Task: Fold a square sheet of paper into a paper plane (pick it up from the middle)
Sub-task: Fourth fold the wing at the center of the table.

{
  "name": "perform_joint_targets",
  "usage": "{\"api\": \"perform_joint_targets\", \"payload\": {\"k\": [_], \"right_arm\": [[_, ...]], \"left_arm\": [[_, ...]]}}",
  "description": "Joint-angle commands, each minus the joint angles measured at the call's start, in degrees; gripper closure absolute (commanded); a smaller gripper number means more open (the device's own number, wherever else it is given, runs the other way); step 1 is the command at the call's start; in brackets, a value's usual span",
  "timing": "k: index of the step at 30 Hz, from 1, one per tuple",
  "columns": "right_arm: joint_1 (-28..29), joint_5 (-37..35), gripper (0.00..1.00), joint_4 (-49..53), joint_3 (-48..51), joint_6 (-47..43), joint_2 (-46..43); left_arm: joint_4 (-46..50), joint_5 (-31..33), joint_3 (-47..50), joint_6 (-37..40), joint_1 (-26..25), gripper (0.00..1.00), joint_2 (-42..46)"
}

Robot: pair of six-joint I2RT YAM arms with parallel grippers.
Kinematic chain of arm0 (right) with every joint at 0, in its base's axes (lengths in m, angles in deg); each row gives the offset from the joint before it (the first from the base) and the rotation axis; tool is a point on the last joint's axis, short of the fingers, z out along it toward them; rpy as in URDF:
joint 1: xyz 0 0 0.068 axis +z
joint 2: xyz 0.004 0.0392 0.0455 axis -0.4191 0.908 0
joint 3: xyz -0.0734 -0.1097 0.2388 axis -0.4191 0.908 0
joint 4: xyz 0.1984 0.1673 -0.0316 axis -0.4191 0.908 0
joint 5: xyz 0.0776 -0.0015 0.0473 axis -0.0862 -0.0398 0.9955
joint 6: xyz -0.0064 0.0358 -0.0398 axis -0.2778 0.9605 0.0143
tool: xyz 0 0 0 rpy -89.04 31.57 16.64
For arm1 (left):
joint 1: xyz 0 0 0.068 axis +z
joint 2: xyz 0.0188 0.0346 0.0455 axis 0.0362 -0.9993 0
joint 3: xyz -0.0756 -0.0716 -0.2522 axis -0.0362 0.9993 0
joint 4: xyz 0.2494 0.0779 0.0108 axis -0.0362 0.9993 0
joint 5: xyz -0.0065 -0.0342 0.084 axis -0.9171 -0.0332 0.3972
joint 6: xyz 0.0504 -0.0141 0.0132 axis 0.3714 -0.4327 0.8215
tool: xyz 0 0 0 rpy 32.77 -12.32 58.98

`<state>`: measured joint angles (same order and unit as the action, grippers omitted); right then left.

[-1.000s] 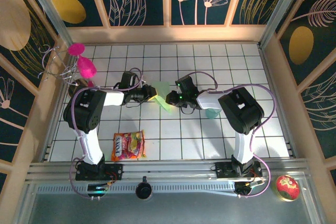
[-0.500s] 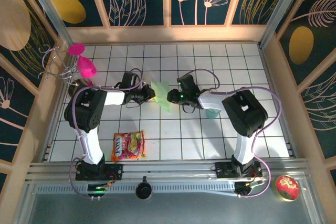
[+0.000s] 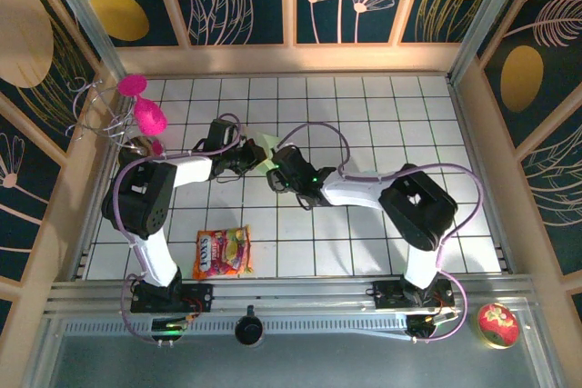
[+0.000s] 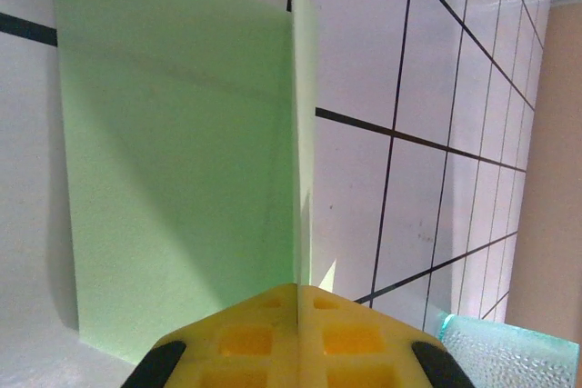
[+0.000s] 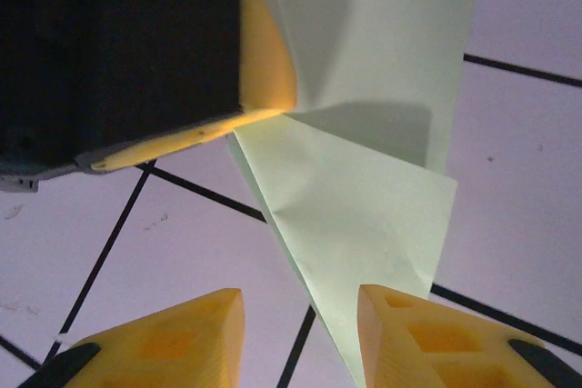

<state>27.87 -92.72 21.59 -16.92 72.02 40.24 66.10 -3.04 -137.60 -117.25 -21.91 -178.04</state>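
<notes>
- Near the middle of the table (image 3: 382,106), the left pincer (image 3: 247,157) is clamped on the pale green paper sheet (image 3: 267,146), with one flap standing upright.
- Beside the sheet's lower corner, the right pincer (image 5: 300,306) has its jaws apart and holds nothing.
- Progress looks early: there are creases, but no pointed plane yet.
- White gridded table, dark floral walls, and a candy bag (image 3: 222,253) near the front.
</notes>
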Motion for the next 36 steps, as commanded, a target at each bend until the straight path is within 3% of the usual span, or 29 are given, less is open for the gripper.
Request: {"api": "perform_joint_targets", "payload": {"k": [1,23,32,36], "right_arm": [[0.7,-5.0,0.62,1.0,-2.4,-3.7,2.6],[1.0,-6.8,0.64,-1.7,-3.2,-4.9,7.6],[1.0,-6.9,0.75,-1.7,-2.8,-5.6,7.4],[1.0,-6.8,0.81,-1.2,-2.7,-6.1,7.3]], "left_arm": [[1.7,0.2,-1.6,-1.2,-0.3,0.95,1.2],[1.8,-0.1,-1.4,-2.2,-0.4,0.95,1.4],[1.7,-0.2,-1.2,-2.3,-0.3,0.92,1.3],[3.3,0.4,-1.9,-1.0,-0.4,0.84,2.0]]}}
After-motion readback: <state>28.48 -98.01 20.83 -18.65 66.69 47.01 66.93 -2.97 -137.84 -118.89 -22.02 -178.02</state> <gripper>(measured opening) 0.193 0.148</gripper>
